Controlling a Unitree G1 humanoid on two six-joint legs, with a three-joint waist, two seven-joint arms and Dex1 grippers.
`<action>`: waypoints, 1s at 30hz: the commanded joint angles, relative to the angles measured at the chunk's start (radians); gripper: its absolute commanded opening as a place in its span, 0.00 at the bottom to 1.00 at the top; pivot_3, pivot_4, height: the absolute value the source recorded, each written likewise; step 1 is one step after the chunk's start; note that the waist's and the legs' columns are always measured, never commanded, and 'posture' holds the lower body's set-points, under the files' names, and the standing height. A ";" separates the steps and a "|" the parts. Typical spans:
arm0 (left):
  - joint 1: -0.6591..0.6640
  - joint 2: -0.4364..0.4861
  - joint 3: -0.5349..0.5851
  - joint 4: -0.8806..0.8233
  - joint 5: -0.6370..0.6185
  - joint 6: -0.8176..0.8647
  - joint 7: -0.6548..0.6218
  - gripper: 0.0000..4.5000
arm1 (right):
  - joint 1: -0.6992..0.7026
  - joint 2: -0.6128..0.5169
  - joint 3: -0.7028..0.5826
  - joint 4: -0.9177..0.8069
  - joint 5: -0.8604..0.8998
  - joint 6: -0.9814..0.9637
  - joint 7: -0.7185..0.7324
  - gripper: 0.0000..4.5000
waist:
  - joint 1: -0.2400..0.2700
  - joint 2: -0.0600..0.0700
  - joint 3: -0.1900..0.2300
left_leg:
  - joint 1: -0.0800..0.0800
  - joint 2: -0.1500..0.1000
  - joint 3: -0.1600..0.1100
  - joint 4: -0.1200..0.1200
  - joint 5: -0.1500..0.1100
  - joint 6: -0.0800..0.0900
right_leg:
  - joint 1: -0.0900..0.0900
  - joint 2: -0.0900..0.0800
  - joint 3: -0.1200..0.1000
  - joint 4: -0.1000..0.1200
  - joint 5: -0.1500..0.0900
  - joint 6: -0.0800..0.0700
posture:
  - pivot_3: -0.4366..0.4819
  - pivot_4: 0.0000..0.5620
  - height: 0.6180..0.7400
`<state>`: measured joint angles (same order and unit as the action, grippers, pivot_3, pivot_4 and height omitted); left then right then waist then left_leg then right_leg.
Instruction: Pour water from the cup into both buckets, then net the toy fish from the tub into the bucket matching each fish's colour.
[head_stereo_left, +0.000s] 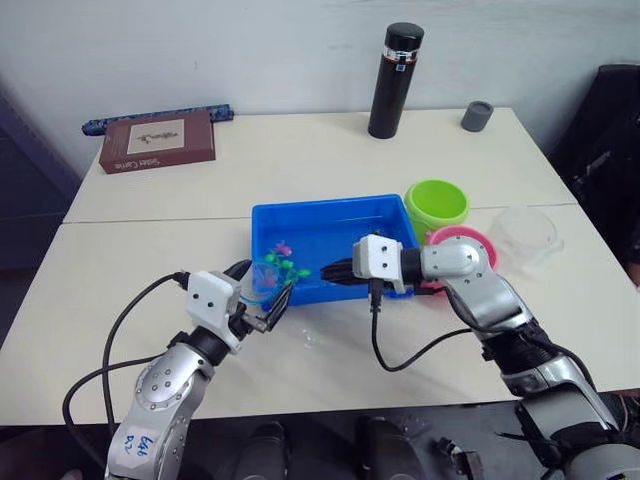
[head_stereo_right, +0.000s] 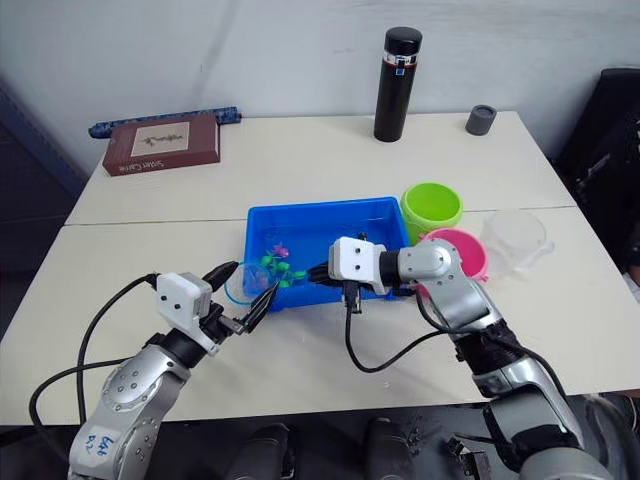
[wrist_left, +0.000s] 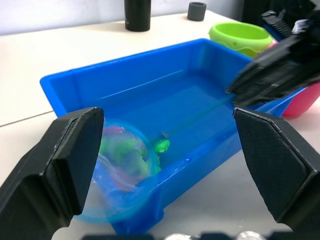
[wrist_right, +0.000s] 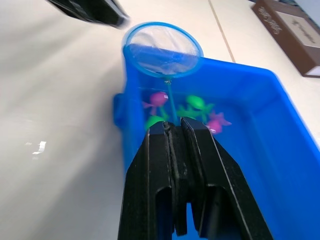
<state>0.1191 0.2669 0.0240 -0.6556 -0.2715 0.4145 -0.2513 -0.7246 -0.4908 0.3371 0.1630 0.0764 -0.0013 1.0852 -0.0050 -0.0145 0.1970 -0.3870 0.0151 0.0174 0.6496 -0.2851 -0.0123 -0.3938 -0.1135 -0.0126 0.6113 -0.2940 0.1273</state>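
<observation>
The blue tub (head_stereo_left: 330, 203) sits mid-table with several tiny pink and green toy fish (head_stereo_left: 288, 262) near its left end. My right gripper (head_stereo_left: 335, 272) reaches over the tub from the right, shut on the thin handle of a small round net (wrist_right: 162, 50). The net's ring hangs over the tub's near left corner. My left gripper (head_stereo_left: 262, 288) is open there, one finger on either side of the ring and corner. To the tub's right stand the lime green bucket (head_stereo_left: 437, 205) and the pink bucket (head_stereo_left: 470, 240). The clear cup (head_stereo_left: 523, 232) lies to their right.
A tall black flask (head_stereo_left: 396, 80) and a small grey cup (head_stereo_left: 477, 116) stand at the table's back right. A brown book (head_stereo_left: 158, 140) and a dark blue roll (head_stereo_left: 160, 118) lie at the back left. A water drop (head_stereo_left: 310, 340) glints before the tub.
</observation>
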 joint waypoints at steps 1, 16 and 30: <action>-0.006 -0.004 0.000 -0.042 -0.003 -0.002 0.007 0.99 | -0.033 0.006 -0.061 0.005 0.030 0.005 -0.007 0.00 | 0.001 0.000 0.000 | 0.000 0.000 0.000 0.000 0.000 0.000 | 0.000 0.000 0.000 0.000 0.000 0.000 | 0.48 0.27 1.00; -0.051 -0.004 -0.018 -0.009 -0.007 -0.001 -0.014 0.99 | 0.001 -0.032 -0.163 -0.026 0.066 0.088 -0.036 0.00 | -0.001 0.000 0.000 | -0.001 0.000 0.001 -0.001 0.000 0.000 | -0.001 0.000 0.000 -0.001 0.000 0.000 | 0.48 0.27 1.00; -0.055 -0.004 -0.016 0.002 -0.005 -0.004 -0.025 0.99 | 0.068 -0.065 -0.124 -0.083 0.048 0.076 0.023 0.00 | 0.000 0.000 0.000 | -0.001 0.000 0.005 -0.001 0.000 0.000 | -0.001 0.000 0.000 -0.001 0.000 0.000 | 0.48 0.27 1.00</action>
<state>0.0693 0.2631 0.0078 -0.6457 -0.2718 0.4231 -0.2739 -0.6579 -0.5463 0.2147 0.1313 0.1195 0.0884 1.0933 -0.0048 -0.0145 0.1970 -0.3876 0.0153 0.0225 0.6489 -0.2854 -0.0125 -0.3945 -0.1135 -0.0127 0.6106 -0.2942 0.1271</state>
